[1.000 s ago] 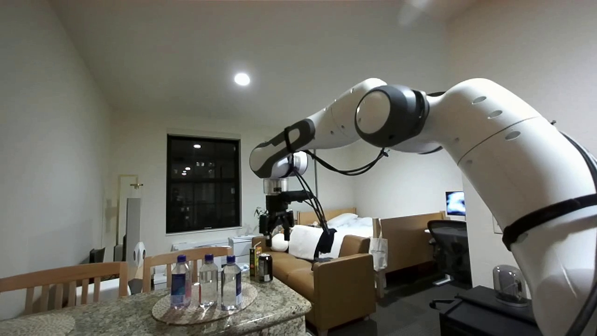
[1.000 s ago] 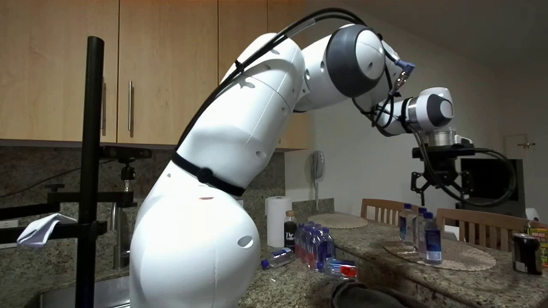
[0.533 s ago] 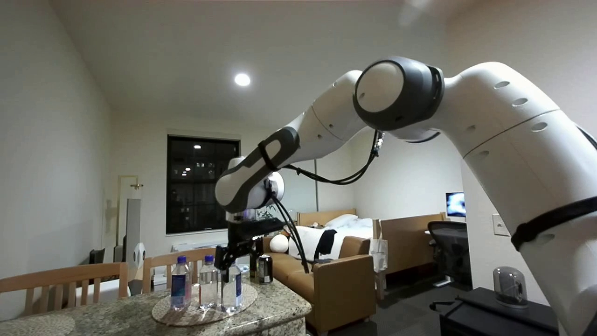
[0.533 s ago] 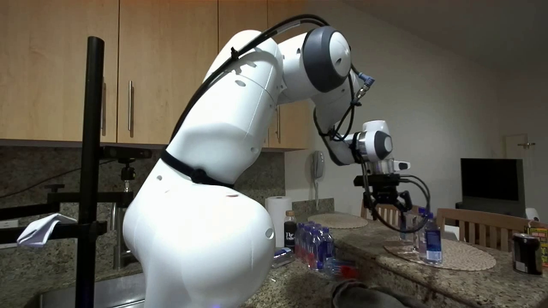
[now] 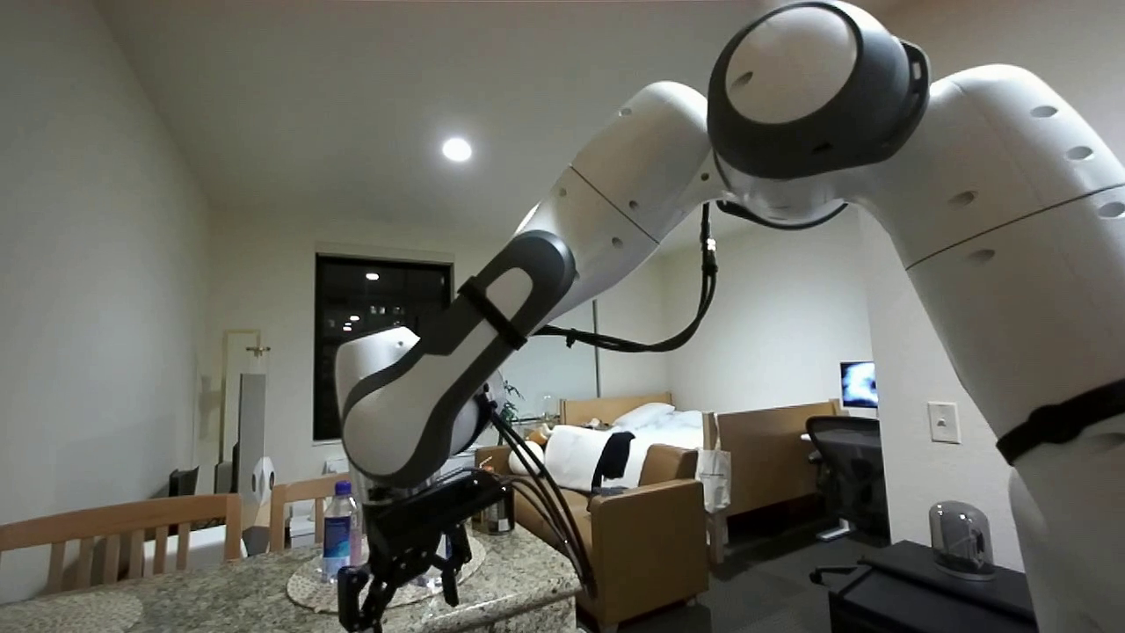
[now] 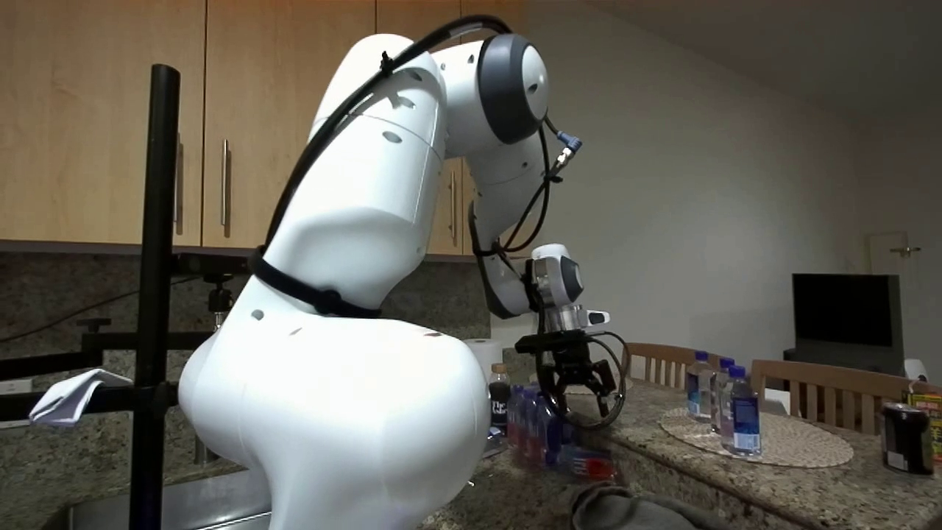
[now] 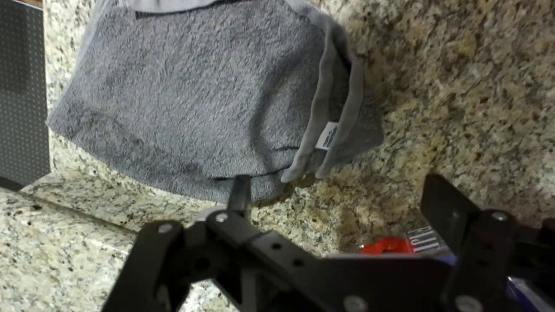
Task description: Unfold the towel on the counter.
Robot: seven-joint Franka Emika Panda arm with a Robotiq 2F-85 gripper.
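Observation:
The grey towel lies folded on the speckled counter. Two light bound edges run down its right side in the wrist view, with a white label between them. Part of the towel shows at the bottom of an exterior view. My gripper is open, its fingers wide apart with stone, the towel's edge and a red-labelled object seen between the tips. The left finger overlaps the towel's lower edge in the wrist view. An exterior view has the gripper hanging well above the counter, apart from the towel.
A lying bottle with a red label and several upright bottles stand close to the towel. Beside it rises a higher ledge with a round woven mat bearing bottles. A sink is near the arm's base.
The arm has swung back from over the raised ledge and come lower, toward the towel. The gripper has stayed open. Towel and bottles look unmoved.

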